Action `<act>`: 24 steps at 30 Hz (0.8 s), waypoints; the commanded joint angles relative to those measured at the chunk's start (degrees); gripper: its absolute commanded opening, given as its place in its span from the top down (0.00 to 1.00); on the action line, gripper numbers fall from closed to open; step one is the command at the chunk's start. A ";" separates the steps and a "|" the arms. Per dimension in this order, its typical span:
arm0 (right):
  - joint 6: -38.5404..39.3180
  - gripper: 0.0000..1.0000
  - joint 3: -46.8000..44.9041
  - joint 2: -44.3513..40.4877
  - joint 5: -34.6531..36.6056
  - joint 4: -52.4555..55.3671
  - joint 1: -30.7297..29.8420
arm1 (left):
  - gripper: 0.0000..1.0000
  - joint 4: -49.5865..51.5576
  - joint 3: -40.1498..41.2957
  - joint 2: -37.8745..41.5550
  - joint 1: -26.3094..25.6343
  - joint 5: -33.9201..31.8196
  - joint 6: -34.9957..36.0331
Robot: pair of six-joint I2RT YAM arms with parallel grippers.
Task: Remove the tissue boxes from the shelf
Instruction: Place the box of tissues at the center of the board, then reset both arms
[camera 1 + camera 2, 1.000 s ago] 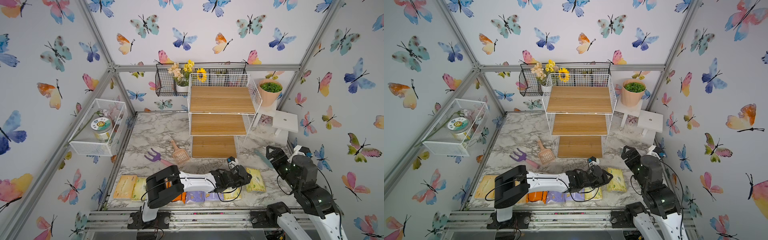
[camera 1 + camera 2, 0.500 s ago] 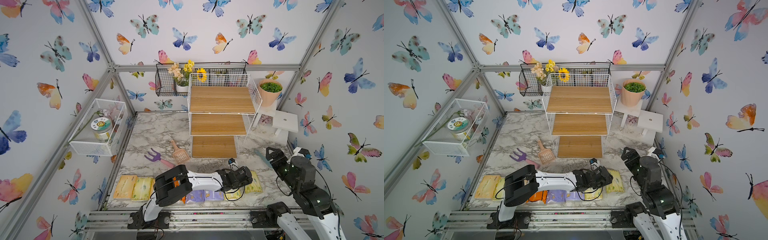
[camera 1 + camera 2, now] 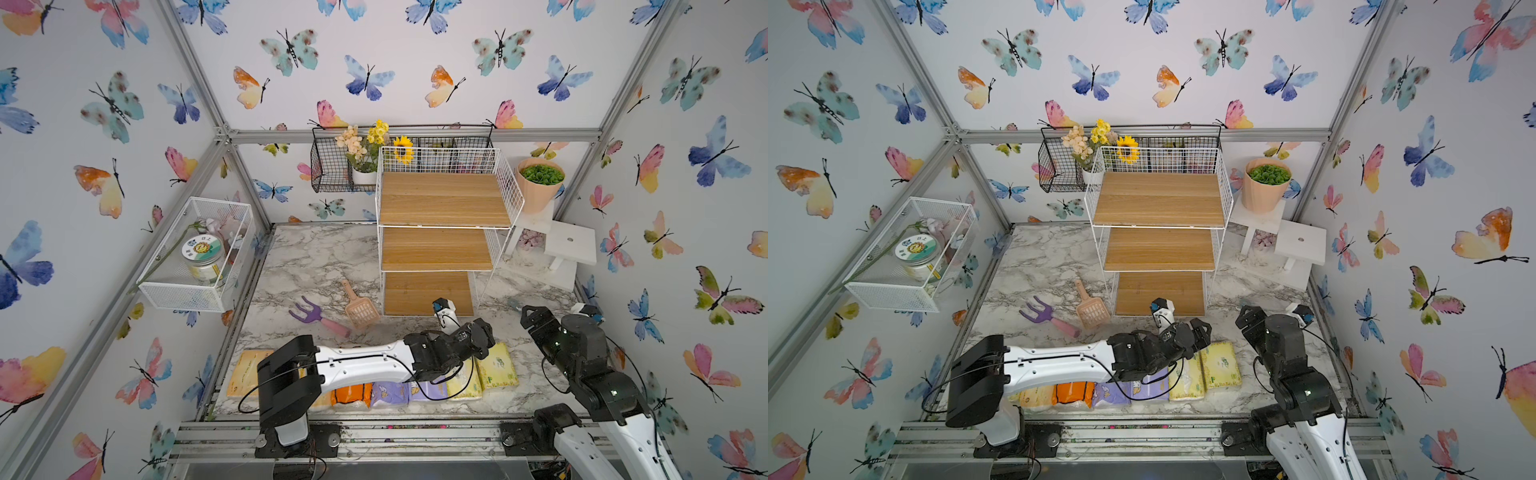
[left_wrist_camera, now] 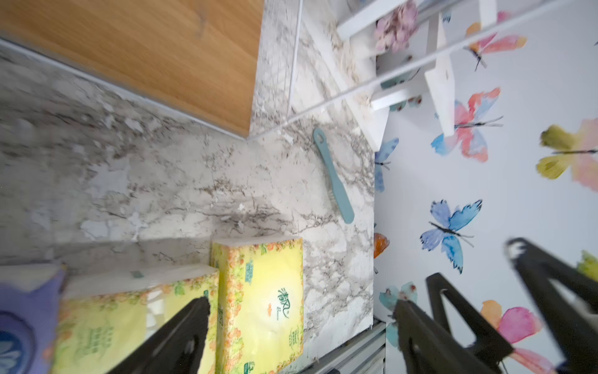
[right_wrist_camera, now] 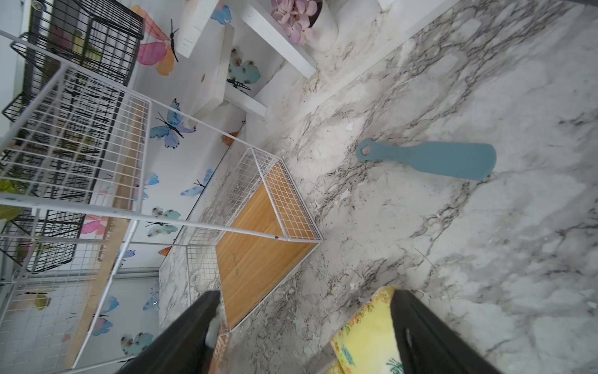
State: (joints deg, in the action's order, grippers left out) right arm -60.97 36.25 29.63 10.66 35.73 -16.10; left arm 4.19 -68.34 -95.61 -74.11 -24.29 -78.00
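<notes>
**Tissue packs in a row on the tabletop in front of the shelf, both hands spread**

Shelf [image 3: 442,199] [image 3: 1158,199]: three-tier white wire rack with wood boards, standing toward the back of the marble tabletop [image 3: 316,257].

Tissue packs: every visible one is off the shelf. They lie in one row on the tabletop in front of it, along the near edge.
- In both top views the row runs left to right: peach pack [image 3: 245,368], orange pack [image 3: 353,392], lilac packs [image 3: 390,392], inner yellow-green pack [image 3: 467,384], outer yellow-green pack [image 3: 496,365] [image 3: 1221,365].
- The left arm lies across the row and hides part of it, so I cannot tell the full count.

Left hand [image 3: 482,338] [image 3: 1196,332] [image 4: 301,306]: low in front of the shelf's bottom board, over the yellow-green end of the row.
- Its fingers [image 4: 184,333] are spread wider than the outer yellow-green pack [image 4: 262,291], which lies flat and is not gripped.
- One finger overlaps the inner yellow-green pack [image 4: 106,317]; I cannot tell whether they touch.

Right hand [image 3: 530,318] [image 3: 1246,316] [image 5: 305,293]: near the shelf's front right corner, above the tabletop. Its fingers are spread with nothing between them.

Other things:
- A teal brush [image 5: 430,160] [image 4: 333,176] lies flat on the tabletop to the right of the shelf's front corner.
- A purple fork [image 3: 311,313] and a peach scoop [image 3: 363,311] lie just left of the shelf's bottom tier.
- A black wire basket [image 3: 332,170] with flowers hangs behind the shelf's top tier.
</notes>
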 commanded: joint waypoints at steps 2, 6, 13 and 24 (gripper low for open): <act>0.67 0.12 -3.99 2.42 4.16 -5.52 -0.02 | 0.03 7.60 4.13 5.92 0.97 -12.98 3.72; 4.43 0.13 -7.10 5.97 9.54 -12.95 -0.03 | 0.03 13.89 9.57 12.82 5.03 -17.61 5.16; 15.52 0.07 -9.22 16.44 19.83 -26.47 0.01 | 0.03 19.90 21.86 26.02 14.77 -20.43 5.15; 35.92 0.04 -8.70 36.42 15.02 -49.68 9.56 | 0.01 6.65 32.54 39.98 43.78 -16.11 31.73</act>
State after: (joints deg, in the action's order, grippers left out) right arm -32.82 27.75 63.59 26.83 -3.73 -9.02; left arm 16.49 -37.67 -57.47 -36.16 -42.09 -58.48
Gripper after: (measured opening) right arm 0.955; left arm 0.987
